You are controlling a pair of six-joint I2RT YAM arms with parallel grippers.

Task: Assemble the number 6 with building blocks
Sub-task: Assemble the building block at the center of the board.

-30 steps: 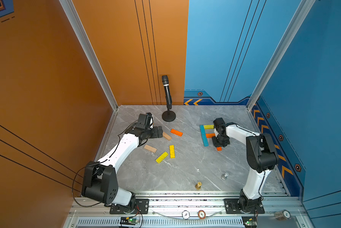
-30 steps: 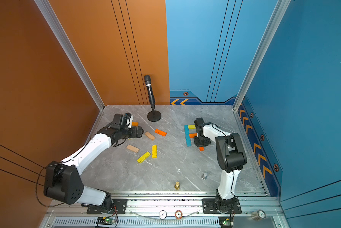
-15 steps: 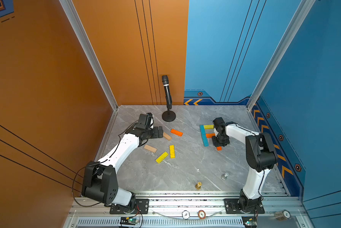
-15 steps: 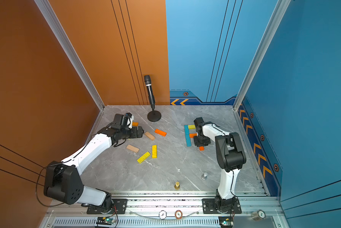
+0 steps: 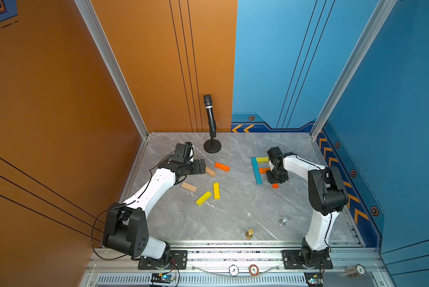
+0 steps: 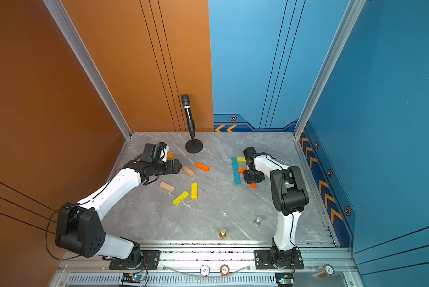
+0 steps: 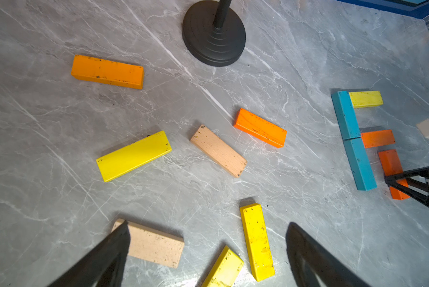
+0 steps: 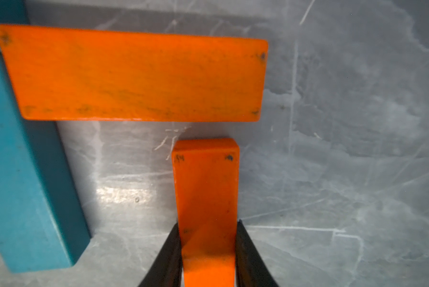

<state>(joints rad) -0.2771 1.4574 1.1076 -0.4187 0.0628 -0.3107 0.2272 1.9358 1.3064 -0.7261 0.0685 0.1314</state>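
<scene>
My right gripper [image 8: 207, 238] is shut on an orange block [image 8: 206, 193], held low over the floor just below the right end of a flat orange bar [image 8: 133, 74]. That bar butts against a blue column [image 5: 256, 170] of two bars, with a yellow bar [image 5: 262, 159] at its top. In both top views the right gripper [image 5: 276, 177] covers most of the held block [image 6: 253, 185]. My left gripper [image 7: 208, 225] is open, hovering over loose blocks: a tan one [image 7: 156, 244], two yellow ones [image 7: 257, 241] and another tan one [image 5: 210, 171].
A microphone stand [image 5: 212, 146] rises at the back middle. Loose orange blocks [image 7: 260, 128] and a yellow one [image 7: 133, 155] lie by the left arm. A gold chess piece [image 5: 249, 233] and a silver one [image 5: 282, 221] sit near the front rail.
</scene>
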